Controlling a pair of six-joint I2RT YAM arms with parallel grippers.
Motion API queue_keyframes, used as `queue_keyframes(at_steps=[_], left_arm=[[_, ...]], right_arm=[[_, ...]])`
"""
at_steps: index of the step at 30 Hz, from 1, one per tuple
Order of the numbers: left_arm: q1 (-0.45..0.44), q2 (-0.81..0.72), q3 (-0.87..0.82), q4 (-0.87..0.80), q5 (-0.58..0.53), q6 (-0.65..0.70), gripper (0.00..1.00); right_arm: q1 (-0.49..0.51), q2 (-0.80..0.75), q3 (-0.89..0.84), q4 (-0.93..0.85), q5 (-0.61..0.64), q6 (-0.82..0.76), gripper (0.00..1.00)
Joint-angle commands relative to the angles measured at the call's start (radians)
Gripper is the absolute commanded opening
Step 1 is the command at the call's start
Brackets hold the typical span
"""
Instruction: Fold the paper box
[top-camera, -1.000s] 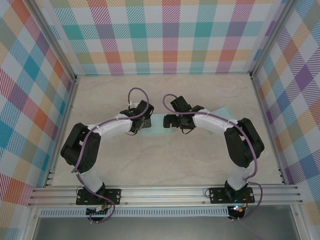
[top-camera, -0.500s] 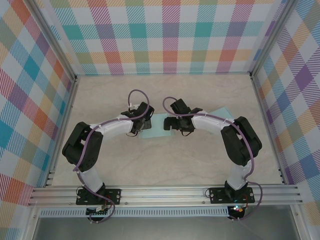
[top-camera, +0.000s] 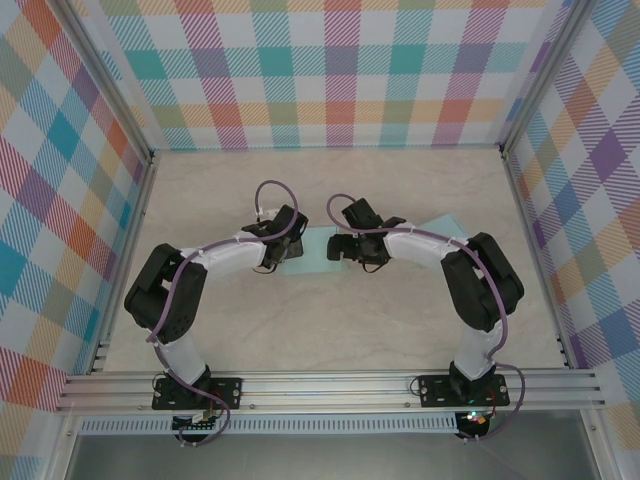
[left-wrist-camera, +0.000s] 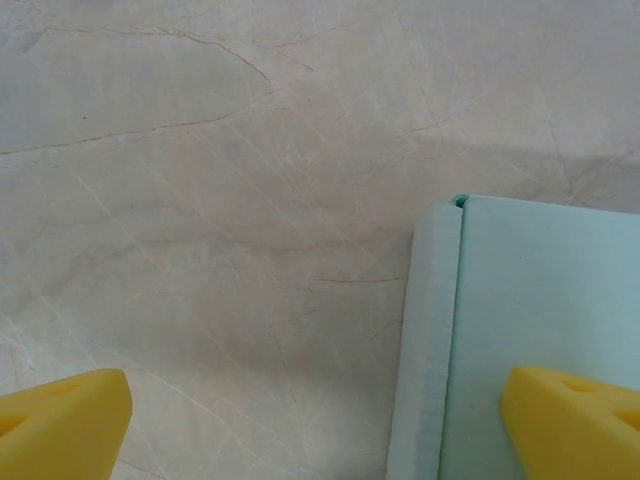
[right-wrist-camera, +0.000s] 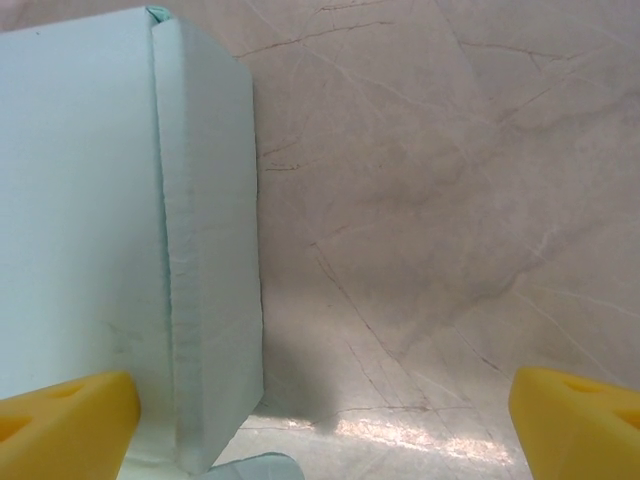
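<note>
The box (top-camera: 312, 256) lies flat on the counter (top-camera: 300, 320), with a narrow creased strip at each end. The left tool (left-wrist-camera: 315, 425) and right tool (right-wrist-camera: 325, 425) straddle those ends, both released. Most of the folding seems done.

In the top view, the left arm (top-camera: 215, 255) and right arm (top-camera: 430, 245) hide both ends of the paper box (top-camera: 313, 248). In the left wrist view, the picture's edges crop the box and the yellow fingertips (left-wrist-camera: 60, 425).
</note>
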Motion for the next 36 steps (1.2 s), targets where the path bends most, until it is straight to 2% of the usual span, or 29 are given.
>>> queue_keyframes(at_steps=[1, 11, 15, 18, 19, 21, 23, 28, 30, 36], left_arm=[[-0.001, 0.029, -0.043, -0.033, 0.112, 0.018, 0.93], [-0.071, -0.072, -0.075, -0.041, 0.203, -0.019, 0.93], [-0.077, -0.178, -0.081, -0.056, 0.193, -0.021, 0.96], [-0.077, -0.298, -0.1, -0.08, 0.119, -0.027, 0.99], [-0.077, -0.343, -0.108, -0.092, 0.083, -0.028, 1.0], [-0.075, -0.433, -0.131, -0.117, 0.009, -0.036, 1.0], [-0.073, -0.523, -0.163, -0.133, -0.048, -0.048, 1.0], [-0.068, -0.732, -0.273, -0.167, -0.15, -0.119, 1.0], [-0.066, -0.819, -0.315, -0.197, -0.2, -0.169, 1.0], [-0.066, -1.0, -0.377, -0.282, -0.318, -0.248, 1.0]], right_arm=[[-0.001, 0.013, -0.059, -0.074, 0.003, 0.004, 0.95], [0.052, -0.104, -0.135, -0.098, -0.008, -0.01, 0.9], [0.087, -0.181, -0.141, -0.124, 0.003, -0.053, 0.84], [0.126, -0.262, -0.142, -0.139, 0.057, -0.114, 0.81], [0.143, -0.288, -0.142, -0.141, 0.084, -0.143, 0.85], [0.182, -0.335, -0.147, -0.139, 0.131, -0.206, 0.97], [0.22, -0.361, -0.153, -0.128, 0.168, -0.266, 1.0], [0.359, -0.326, -0.129, -0.111, 0.352, -0.397, 0.98], [0.419, -0.271, -0.092, -0.123, 0.445, -0.425, 0.95], [0.51, -0.134, -0.016, -0.119, 0.59, -0.514, 0.89]])
